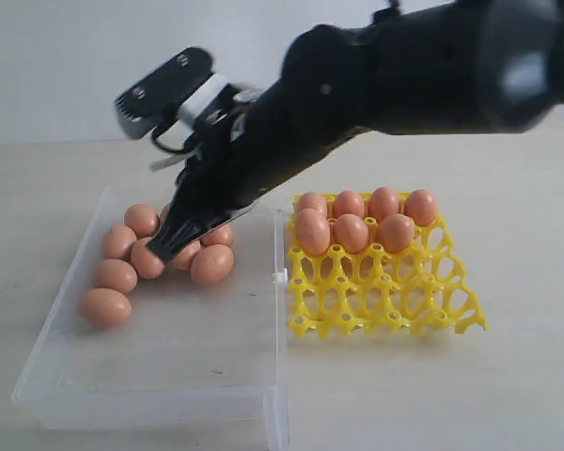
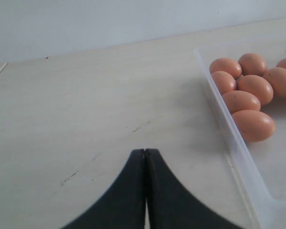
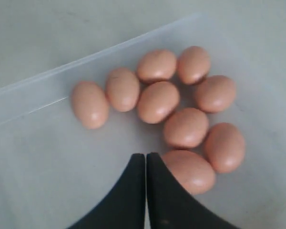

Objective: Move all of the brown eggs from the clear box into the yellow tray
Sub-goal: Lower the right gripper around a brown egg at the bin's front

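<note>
While your right claw [image 1: 169, 246] hangs pinched shut and empty at the edge of nine brown eggs [image 3: 157, 101] in the clear box [image 1: 169, 366], your left claw [image 2: 145, 151] is also closed, over the bench [image 2: 86, 95]. At 3 o'clock of the box, the yellow tray [image 1: 385, 291] holds seven eggs.

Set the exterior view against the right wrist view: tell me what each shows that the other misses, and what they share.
Exterior view only: the yellow tray beside the box, with seven brown eggs in its back cups, and the whole right arm reaching across over the box. Right wrist view only: the right gripper close up, jaws pressed together with nothing between them, and all nine eggs in the box unhidden. Both: the clear box and its cluster of eggs.
</note>
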Robot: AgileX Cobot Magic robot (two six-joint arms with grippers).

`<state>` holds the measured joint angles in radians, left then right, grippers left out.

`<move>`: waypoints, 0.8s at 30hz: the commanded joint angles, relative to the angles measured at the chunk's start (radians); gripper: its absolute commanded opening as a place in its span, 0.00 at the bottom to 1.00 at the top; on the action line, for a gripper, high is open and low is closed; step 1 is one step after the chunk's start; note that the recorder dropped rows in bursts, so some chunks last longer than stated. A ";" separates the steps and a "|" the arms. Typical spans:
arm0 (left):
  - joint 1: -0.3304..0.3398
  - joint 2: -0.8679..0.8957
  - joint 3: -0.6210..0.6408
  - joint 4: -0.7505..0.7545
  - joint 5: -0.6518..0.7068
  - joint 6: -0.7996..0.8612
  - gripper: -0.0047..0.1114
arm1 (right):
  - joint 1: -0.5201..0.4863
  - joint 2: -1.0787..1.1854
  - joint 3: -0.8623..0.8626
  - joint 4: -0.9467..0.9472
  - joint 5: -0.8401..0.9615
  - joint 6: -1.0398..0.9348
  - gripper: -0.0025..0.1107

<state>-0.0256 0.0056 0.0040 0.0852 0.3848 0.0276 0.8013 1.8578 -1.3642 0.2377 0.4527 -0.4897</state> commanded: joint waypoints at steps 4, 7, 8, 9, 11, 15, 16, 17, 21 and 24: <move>-0.005 -0.006 -0.004 -0.005 -0.006 -0.003 0.04 | 0.107 0.319 -0.381 -0.005 0.354 -0.085 0.22; -0.005 -0.006 -0.004 -0.005 -0.006 -0.003 0.04 | 0.118 0.410 -0.518 -0.012 0.440 -0.083 0.35; -0.005 -0.006 -0.004 -0.005 -0.006 -0.003 0.04 | 0.118 0.428 -0.549 -0.012 0.458 -0.083 0.38; -0.005 -0.006 -0.004 -0.005 -0.006 -0.003 0.04 | 0.118 0.448 -0.582 -0.014 0.482 -0.083 0.41; -0.005 -0.006 -0.004 -0.005 -0.006 -0.003 0.04 | 0.118 0.476 -0.633 -0.024 0.508 -0.085 0.43; -0.005 -0.006 -0.004 -0.005 -0.006 -0.003 0.04 | 0.118 0.521 -0.696 -0.031 0.508 -0.092 0.47; -0.005 -0.006 -0.004 -0.005 -0.006 -0.003 0.04 | 0.118 0.529 -0.706 -0.031 0.508 -0.093 0.48; -0.005 -0.006 -0.004 -0.005 -0.006 -0.003 0.04 | 0.118 0.537 -0.713 -0.031 0.508 -0.093 0.49; -0.005 -0.006 -0.004 -0.005 -0.006 -0.003 0.04 | 0.118 0.563 -0.745 -0.031 0.508 -0.093 0.53; -0.005 -0.006 -0.004 -0.005 -0.006 -0.003 0.04 | 0.118 0.573 -0.754 -0.031 0.505 -0.093 0.54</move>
<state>-0.0256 0.0056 0.0040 0.0852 0.3848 0.0276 0.9183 2.4267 -2.1043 0.2112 0.9608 -0.5722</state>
